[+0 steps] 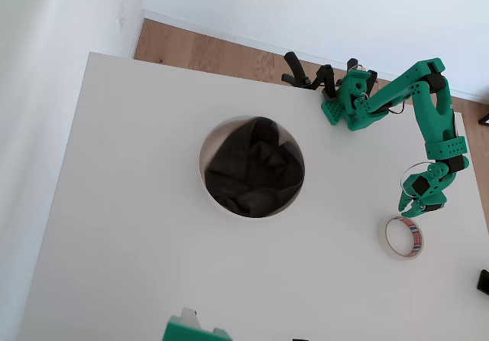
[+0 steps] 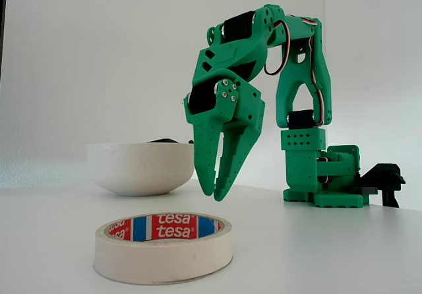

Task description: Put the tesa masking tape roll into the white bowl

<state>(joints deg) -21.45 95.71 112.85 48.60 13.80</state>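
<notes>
One tesa masking tape roll (image 2: 163,248) lies flat, hole facing up.

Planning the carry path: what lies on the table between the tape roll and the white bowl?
Nothing: in the overhead view bare table separates the tape roll from the white bowl.

A white table (image 1: 137,226) stands on a light wooden floor (image 1: 206,50) — white walls (image 1: 306,4) with a white skirting board behind, everything lit by soft, even daylight.
</notes>
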